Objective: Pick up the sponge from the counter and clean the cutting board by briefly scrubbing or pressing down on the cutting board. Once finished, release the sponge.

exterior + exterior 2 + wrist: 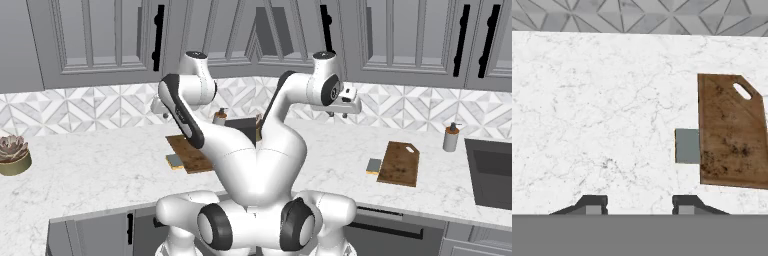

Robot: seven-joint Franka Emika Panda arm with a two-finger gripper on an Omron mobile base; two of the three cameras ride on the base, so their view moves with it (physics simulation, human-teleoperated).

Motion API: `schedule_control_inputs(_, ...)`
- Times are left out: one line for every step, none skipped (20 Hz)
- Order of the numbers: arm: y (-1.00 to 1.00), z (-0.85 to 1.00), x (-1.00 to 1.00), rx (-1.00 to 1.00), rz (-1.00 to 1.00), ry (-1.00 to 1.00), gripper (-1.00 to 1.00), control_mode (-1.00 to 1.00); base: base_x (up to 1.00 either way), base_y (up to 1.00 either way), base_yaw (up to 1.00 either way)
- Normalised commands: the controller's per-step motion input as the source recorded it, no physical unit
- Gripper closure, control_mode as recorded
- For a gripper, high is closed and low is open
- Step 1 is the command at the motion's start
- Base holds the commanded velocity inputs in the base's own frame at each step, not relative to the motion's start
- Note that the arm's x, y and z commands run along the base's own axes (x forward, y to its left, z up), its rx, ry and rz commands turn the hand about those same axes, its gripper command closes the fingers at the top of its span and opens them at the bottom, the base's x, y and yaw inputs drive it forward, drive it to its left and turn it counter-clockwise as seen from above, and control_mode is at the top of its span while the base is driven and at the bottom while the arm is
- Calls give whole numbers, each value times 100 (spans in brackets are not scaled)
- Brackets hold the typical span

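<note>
The sponge (374, 166) lies flat on the white marble counter (331, 150), its grey-green top up, touching the left long edge of the brown wooden cutting board (400, 163). In the hand view the sponge (687, 145) sits right of centre beside the cutting board (732, 132). My gripper (338, 114) hangs well above the counter, left of the sponge. It is open with nothing between its fingertips (592, 204). In the left base view my arm covers part of the cutting board (192, 156), while the sponge (175, 161) shows at its left edge.
A soap dispenser (451, 137) stands behind the board to the right, next to a dark sink (491, 172). A potted succulent (12, 155) sits far left on the counter. The diamond-tile wall (406, 107) and grey cabinets rise behind.
</note>
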Motion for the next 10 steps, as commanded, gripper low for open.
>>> schedule_control_inputs(0, -4, 0, 0, 0, 0, -100, -100, 0, 0, 0)
schedule_control_inputs(-1, -17, 0, 0, 0, 0, -100, -100, 0, 0, 0)
schedule_control_inputs(-13, -33, 0, -4, 0, 0, -100, -100, 0, 0, 0)
schedule_control_inputs(-17, -46, 0, -10, 0, -5, -100, -100, 0, 0, 0)
schedule_control_inputs(-24, -54, 0, -8, 0, -7, -100, -100, 0, 0, 0)
schedule_control_inputs(-35, -66, 0, -3, 0, -5, -100, -100, 0, 0, 0)
schedule_control_inputs(-47, -79, 0, 0, 0, -2, -100, -100, 0, 0, 0)
schedule_control_inputs(-65, -92, 0, 0, 0, 0, -100, -100, 0, 0, 0)
schedule_control_inputs(-69, -92, 0, 0, 0, 0, -100, -100, 0, 0, 0)
schedule_control_inputs(-73, -84, 0, 0, 0, 0, -100, -100, 0, 0, 0)
